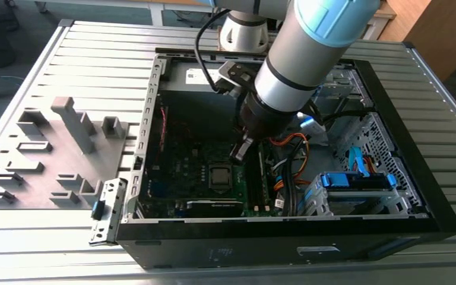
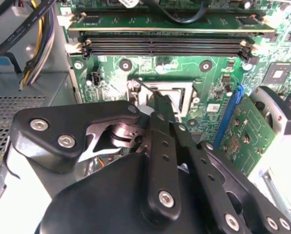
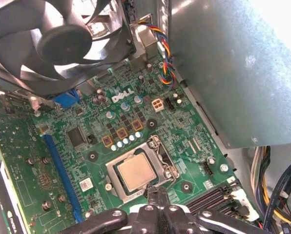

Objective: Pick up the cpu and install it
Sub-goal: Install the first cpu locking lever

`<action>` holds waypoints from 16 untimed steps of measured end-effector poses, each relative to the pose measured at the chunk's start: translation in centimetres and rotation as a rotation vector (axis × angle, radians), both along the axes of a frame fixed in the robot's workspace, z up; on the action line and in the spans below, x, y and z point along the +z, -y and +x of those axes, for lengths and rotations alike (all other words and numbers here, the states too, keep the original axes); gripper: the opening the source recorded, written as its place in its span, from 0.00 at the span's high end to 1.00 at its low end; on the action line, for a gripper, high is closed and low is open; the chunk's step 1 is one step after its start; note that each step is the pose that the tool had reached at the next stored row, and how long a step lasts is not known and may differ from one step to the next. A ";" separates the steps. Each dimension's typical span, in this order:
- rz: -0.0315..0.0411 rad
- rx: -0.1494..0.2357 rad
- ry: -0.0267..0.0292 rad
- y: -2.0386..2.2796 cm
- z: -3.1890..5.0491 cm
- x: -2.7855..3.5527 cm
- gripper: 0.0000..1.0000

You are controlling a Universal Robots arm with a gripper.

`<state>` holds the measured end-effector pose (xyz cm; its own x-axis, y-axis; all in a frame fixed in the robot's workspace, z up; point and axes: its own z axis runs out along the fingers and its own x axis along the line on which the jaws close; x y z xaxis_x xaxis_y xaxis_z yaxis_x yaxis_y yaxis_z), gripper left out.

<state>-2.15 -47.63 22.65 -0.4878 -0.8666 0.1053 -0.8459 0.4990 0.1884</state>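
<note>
On the ribbed worktop (image 1: 93,53) lies the open computer case (image 1: 252,252), its green motherboard (image 3: 184,141) facing up. My pincer (image 3: 153,191) hangs just over the board, fingers drawn together on nothing, its tip at the edge of the silver socket frame (image 3: 112,179). The cpu (image 3: 135,173) lies flat inside that frame. I judge it light, stiff, thin and fragile underneath. I would hold it by two opposite edges, never pressing the top.

Robotics lab bench, I'd say. I work over a slotted aluminium-profile table (image 1: 442,142), with an open desktop PC case (image 1: 418,219) lying on its side, motherboard (image 3: 189,141) exposed, and a grey moulded parts fixture (image 1: 54,154) beside it. Wooden cabinet (image 1: 438,29) behind.
</note>
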 end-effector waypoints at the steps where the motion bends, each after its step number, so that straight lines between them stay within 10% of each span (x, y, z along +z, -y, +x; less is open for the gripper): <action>1: -0.0001 0.000 0.0000 0.00 0.00 0.00 0.89; 8: -0.0059 0.000 0.0000 0.02 0.01 -0.14 0.89; 16: -0.0499 0.000 0.0000 0.02 -0.03 -0.58 0.89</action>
<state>-2.17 -47.66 22.08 -0.4876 -0.8603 0.1484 -0.8460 0.5076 0.1633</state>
